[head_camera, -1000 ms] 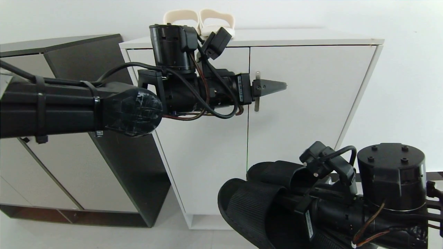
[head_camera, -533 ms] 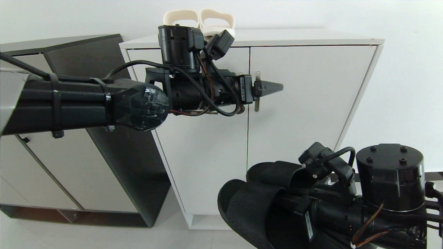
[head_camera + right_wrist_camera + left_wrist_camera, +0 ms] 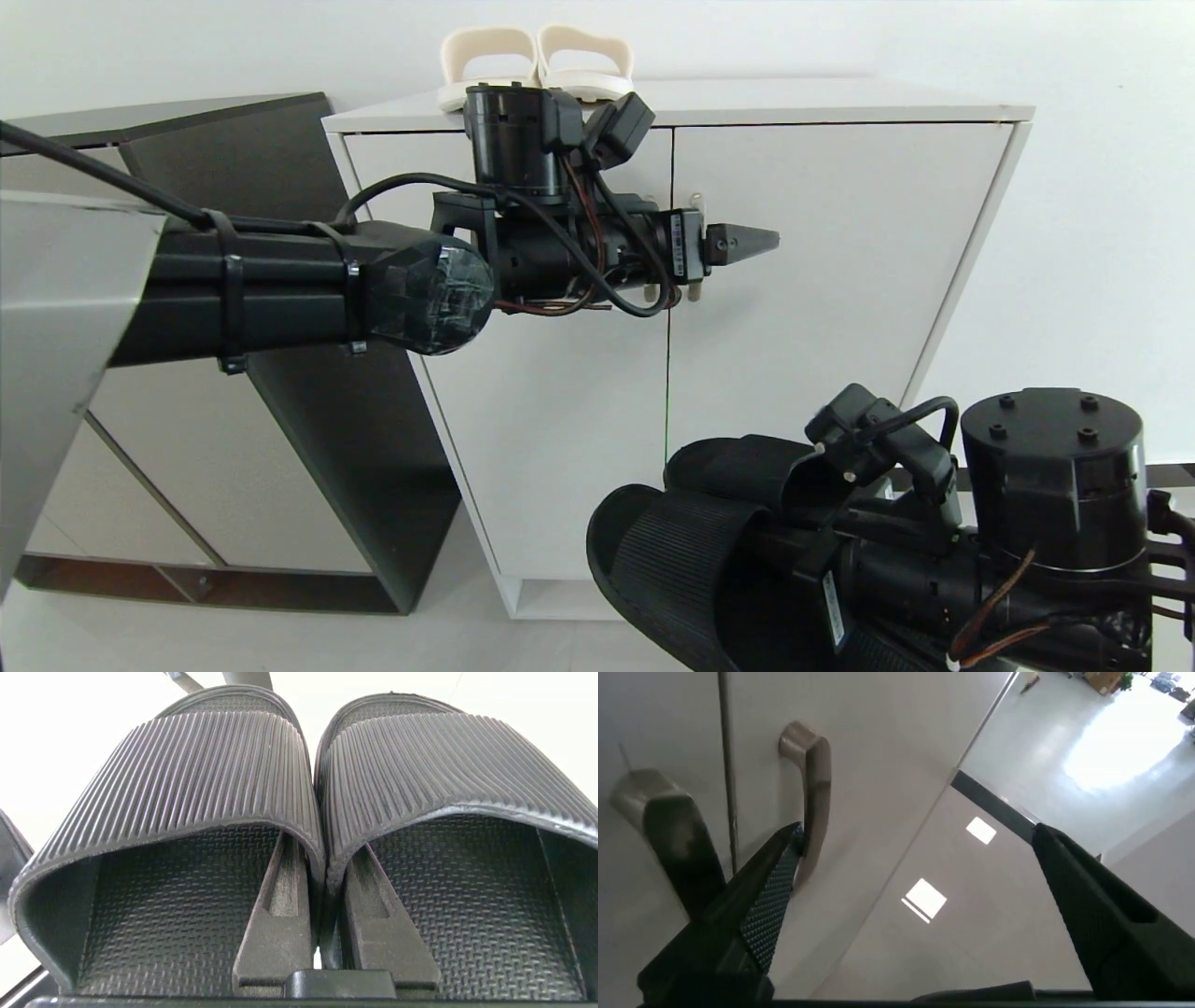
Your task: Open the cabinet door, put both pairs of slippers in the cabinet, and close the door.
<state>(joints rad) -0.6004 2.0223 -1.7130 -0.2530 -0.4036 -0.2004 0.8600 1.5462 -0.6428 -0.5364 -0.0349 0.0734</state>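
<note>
The left gripper (image 3: 915, 840), jaws spread wide, hangs at the closed cabinet door (image 3: 822, 280), whose upright handle (image 3: 808, 784) lies just beside one finger, while the right gripper (image 3: 324, 854), lower and nearer, clamps the black slippers (image 3: 672, 560).

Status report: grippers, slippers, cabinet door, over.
Left gripper open at door handle. Right gripper shut on black slippers. Cabinet door closed. Beige slippers on top.
</note>
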